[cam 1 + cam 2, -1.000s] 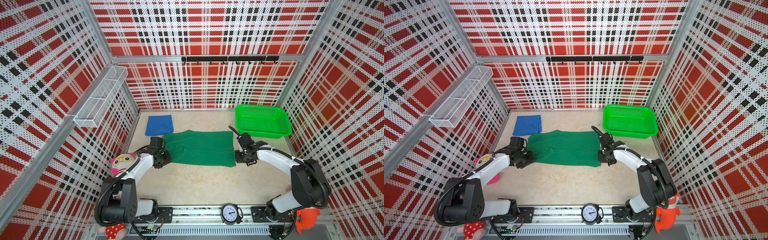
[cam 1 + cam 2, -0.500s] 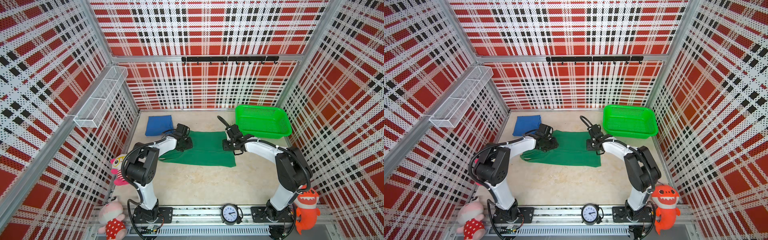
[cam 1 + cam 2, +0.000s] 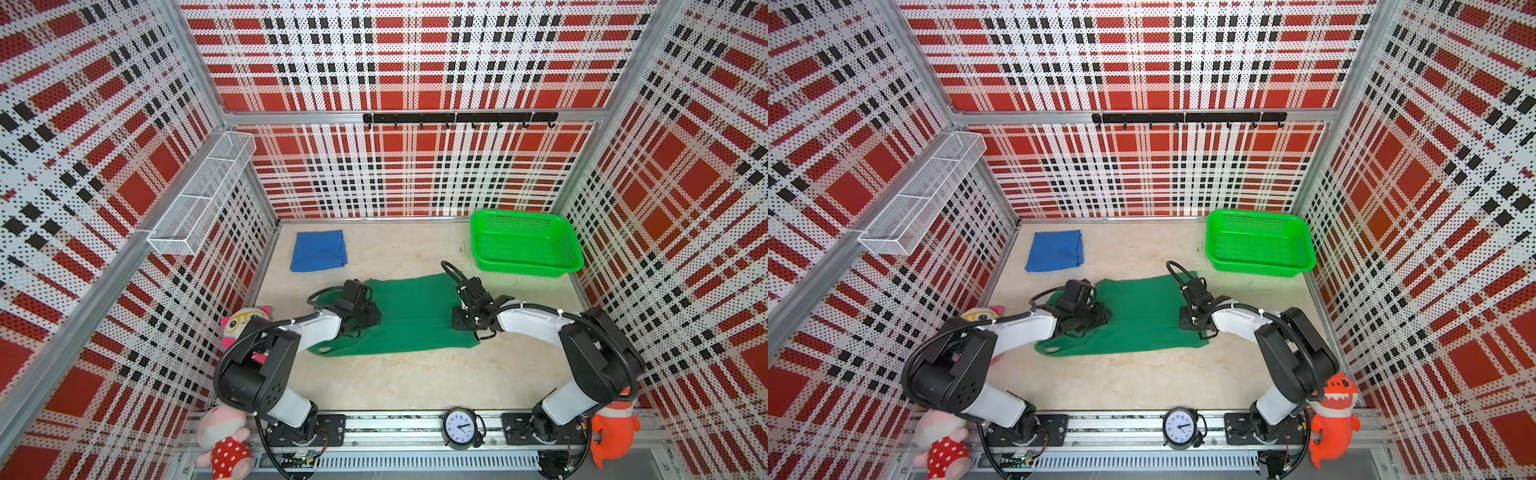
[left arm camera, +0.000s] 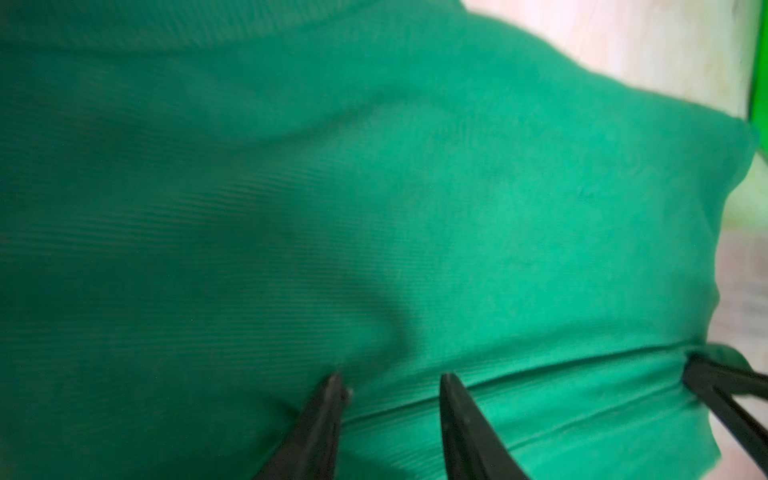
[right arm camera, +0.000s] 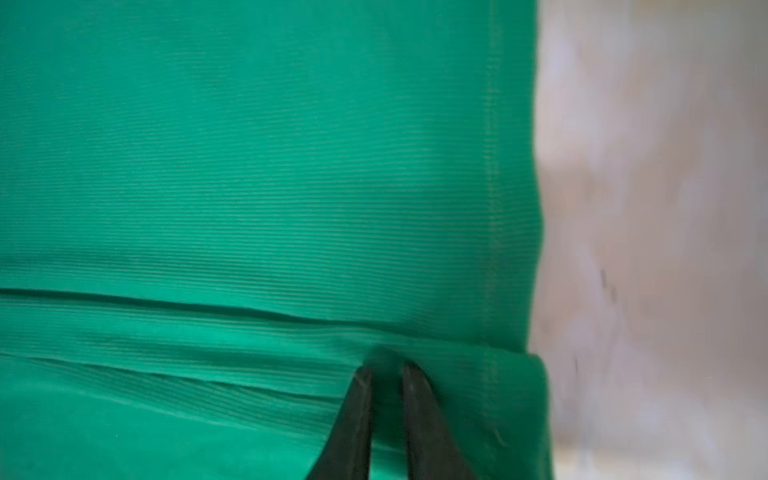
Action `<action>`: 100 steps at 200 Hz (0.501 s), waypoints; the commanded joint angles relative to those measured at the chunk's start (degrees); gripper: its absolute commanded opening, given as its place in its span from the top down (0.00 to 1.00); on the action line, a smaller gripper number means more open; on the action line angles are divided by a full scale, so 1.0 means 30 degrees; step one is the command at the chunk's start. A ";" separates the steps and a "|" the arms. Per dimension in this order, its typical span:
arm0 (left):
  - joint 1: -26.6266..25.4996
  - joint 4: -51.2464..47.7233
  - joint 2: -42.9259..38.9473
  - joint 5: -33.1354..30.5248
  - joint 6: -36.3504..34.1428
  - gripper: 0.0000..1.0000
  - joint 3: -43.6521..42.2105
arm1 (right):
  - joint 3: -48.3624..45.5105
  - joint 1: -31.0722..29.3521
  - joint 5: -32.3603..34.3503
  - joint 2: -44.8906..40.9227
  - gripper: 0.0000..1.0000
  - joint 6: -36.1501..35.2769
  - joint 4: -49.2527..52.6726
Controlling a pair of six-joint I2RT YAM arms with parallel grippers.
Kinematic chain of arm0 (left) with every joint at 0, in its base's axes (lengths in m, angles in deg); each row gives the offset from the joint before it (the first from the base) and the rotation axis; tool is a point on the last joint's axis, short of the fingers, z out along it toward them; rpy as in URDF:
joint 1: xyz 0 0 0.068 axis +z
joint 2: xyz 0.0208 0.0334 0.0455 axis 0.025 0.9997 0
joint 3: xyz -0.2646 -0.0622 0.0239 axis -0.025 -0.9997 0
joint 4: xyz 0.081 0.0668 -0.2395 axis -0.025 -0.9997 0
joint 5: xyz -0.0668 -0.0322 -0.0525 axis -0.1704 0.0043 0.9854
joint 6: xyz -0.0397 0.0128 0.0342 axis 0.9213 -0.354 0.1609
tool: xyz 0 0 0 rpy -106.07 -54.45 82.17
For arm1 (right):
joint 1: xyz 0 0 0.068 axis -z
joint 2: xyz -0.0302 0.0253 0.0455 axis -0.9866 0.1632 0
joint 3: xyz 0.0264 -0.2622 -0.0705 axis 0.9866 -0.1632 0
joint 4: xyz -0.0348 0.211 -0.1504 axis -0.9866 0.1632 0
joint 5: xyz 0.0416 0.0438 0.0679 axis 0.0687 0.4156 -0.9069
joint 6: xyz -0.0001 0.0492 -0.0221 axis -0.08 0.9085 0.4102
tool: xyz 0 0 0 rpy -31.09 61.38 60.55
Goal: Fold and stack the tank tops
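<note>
The dark green tank top (image 3: 415, 316) (image 3: 1142, 320) lies spread across the middle of the table, its strap end towards the left. My left gripper (image 3: 363, 321) (image 3: 1096, 320) (image 4: 388, 380) sits on that end, fingers a little apart with a ridge of green cloth between them. On the hem end, my right gripper (image 3: 462, 320) (image 3: 1187, 322) (image 5: 386, 370) is nearly shut and pinches a fold of the same cloth (image 5: 270, 166). A crease runs between the two grippers. The royal blue tank top (image 3: 319, 250) (image 3: 1055, 250) lies folded at the back left, apart from both.
A bright green mesh basket (image 3: 525, 270) (image 3: 1258, 268) stands at the back right, close to the cloth's far corner. A wire shelf (image 3: 199, 199) hangs on the left wall. Plush toys (image 3: 245, 322) and a clock (image 3: 459, 428) sit by the front rail.
Both grippers went from the cloth's outer ends to its far part, then came towards the front. The green tank top has shifted nearer with them and still shows a crease.
</note>
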 commanded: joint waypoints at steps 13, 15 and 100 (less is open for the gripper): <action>0.0505 -0.5303 -0.1802 -0.0952 0.0075 0.53 0.1033 | 0.1400 0.0442 -0.0742 -0.2503 0.71 -0.2068 0.3945; 0.0586 -0.5448 -0.1833 -0.1007 -0.0082 0.53 0.1326 | 0.1646 0.0579 -0.0881 -0.2496 0.70 -0.2313 0.4022; 0.1609 -0.5749 0.4464 -0.4009 -0.7684 0.52 0.9235 | 0.8969 0.3632 -0.1881 0.2353 0.71 -0.8108 0.4441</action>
